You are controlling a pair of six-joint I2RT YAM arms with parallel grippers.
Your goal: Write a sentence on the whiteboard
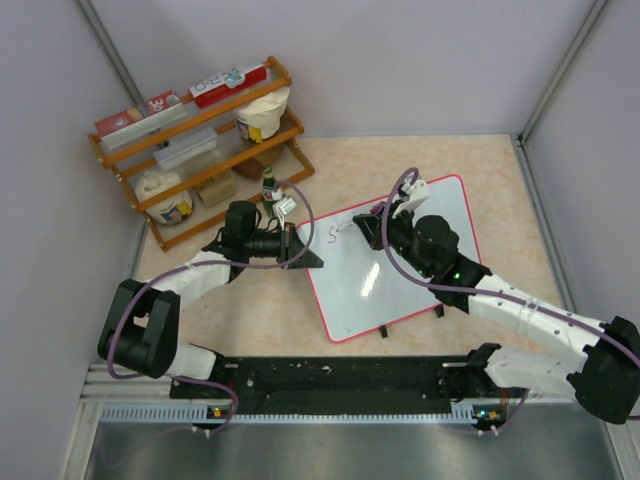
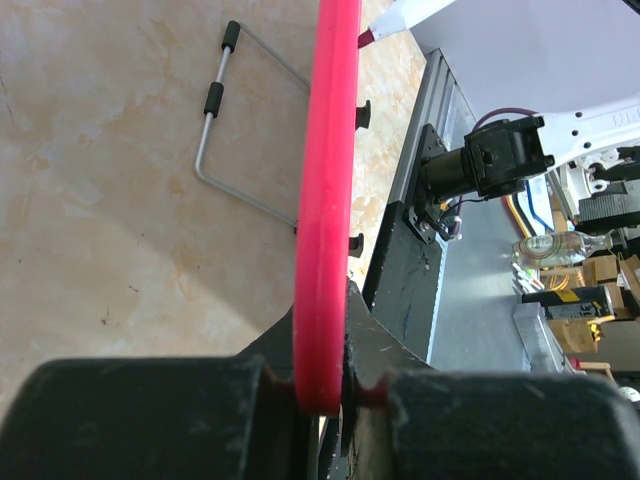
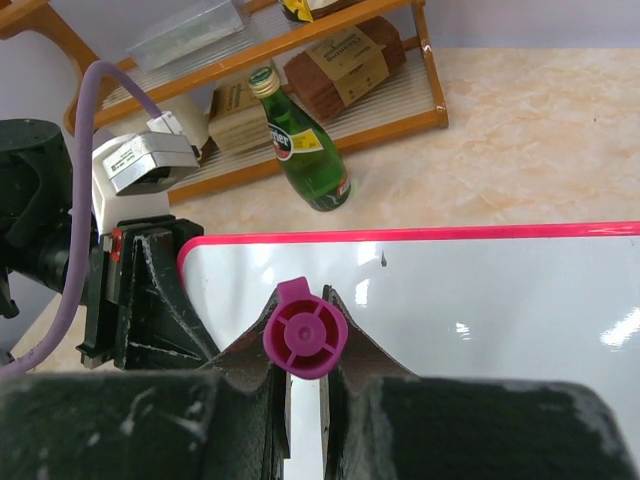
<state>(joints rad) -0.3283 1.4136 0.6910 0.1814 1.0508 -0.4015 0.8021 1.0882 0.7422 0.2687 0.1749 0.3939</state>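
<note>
The whiteboard (image 1: pixel 400 290), glossy white with a red-pink frame, lies tilted on the table centre. My left gripper (image 1: pixel 296 246) is shut on its left edge; in the left wrist view the frame (image 2: pixel 330 200) sits between the jaws (image 2: pixel 325 390). My right gripper (image 1: pixel 375 228) hovers over the board's upper left part, shut on a marker with a magenta cap end (image 3: pixel 305 341). The board (image 3: pixel 480 290) lies under it. Of the sentence only a small "S"-like stroke (image 1: pixel 333 234) shows. The marker tip (image 2: pixel 366 37) is at the board's surface.
A wooden rack (image 1: pixel 200 150) with boxes and jars stands at the back left. A green bottle (image 3: pixel 300 150) stands in front of it, close to the board's far corner. The board's wire stand (image 2: pixel 215 130) shows beneath it. A black rail (image 1: pixel 340 380) runs along the near edge.
</note>
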